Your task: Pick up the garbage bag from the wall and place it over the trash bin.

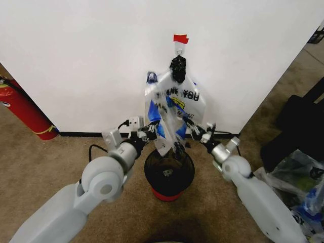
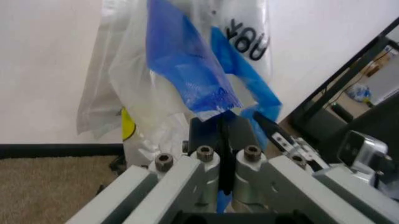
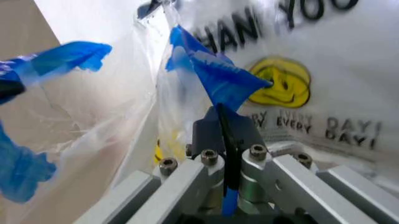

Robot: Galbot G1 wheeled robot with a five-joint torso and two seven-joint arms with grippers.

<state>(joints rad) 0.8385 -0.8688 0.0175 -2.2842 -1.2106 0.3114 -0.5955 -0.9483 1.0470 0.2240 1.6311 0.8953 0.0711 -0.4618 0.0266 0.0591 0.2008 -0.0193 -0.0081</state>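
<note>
The garbage bag (image 1: 163,129), thin translucent plastic with a blue patch, hangs stretched between my two grippers just above the trash bin (image 1: 169,172), a small round black mesh bin with a red base. My left gripper (image 1: 151,132) is shut on the bag's left side. In the left wrist view its fingers (image 2: 221,123) pinch a blue fold of the bag (image 2: 187,70). My right gripper (image 1: 195,127) is shut on the right side, and in the right wrist view it (image 3: 224,116) clamps the blue plastic (image 3: 218,79). The bag's lower end dips into the bin's mouth.
A second "THANK YOU" smiley bag (image 1: 190,96) still hangs from a black clip (image 1: 177,68) on the white wall. A red fire extinguisher (image 1: 25,114) stands at the left. Bulky clear bags (image 1: 298,185) and a black case (image 1: 298,126) crowd the right.
</note>
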